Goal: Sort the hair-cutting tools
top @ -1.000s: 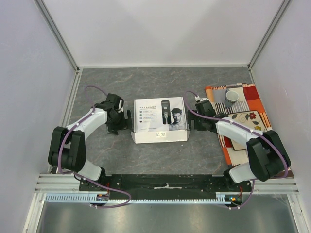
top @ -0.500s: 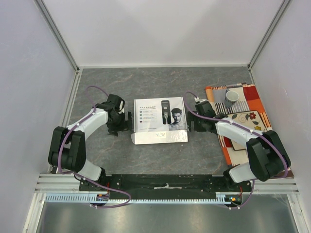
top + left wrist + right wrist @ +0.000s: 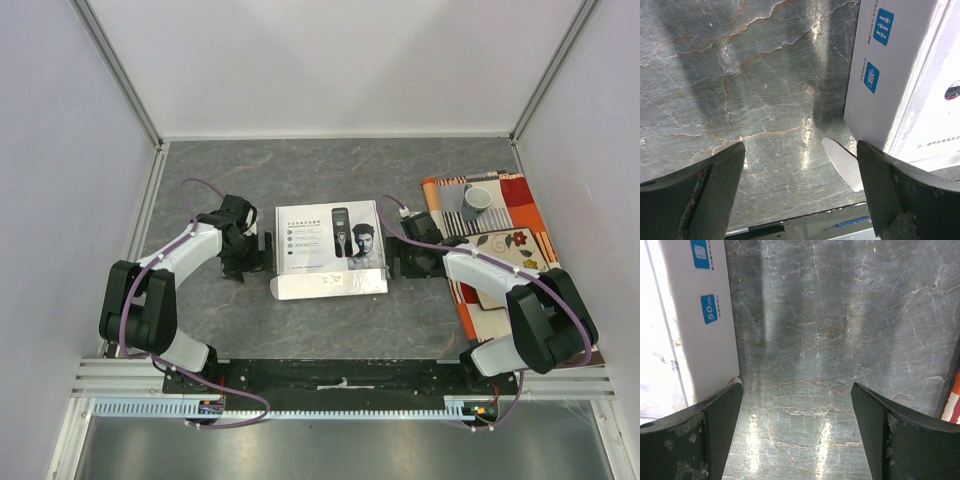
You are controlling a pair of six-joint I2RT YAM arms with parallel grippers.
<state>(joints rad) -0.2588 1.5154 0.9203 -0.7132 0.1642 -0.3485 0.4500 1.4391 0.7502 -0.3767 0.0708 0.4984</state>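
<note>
A white box [image 3: 330,248] with a printed lid lies shut in the middle of the grey stone table. The clipper and its small parts are hidden. My left gripper [image 3: 255,250] is open at the box's left side; its wrist view shows the box's side wall [image 3: 885,75] by the right finger and a white flap [image 3: 842,162] on the table. My right gripper [image 3: 397,256] is open at the box's right side; its wrist view shows the box wall [image 3: 700,325] above the left finger [image 3: 715,430]. Neither grips anything.
A patterned cloth [image 3: 500,250] lies at the right, with a grey cup [image 3: 476,201] on its far end. Grey walls and metal rails close in the table.
The box's front flap has tilted down and forward. My right gripper has come a little nearer and lower; my left gripper edged along the box's left side.
</note>
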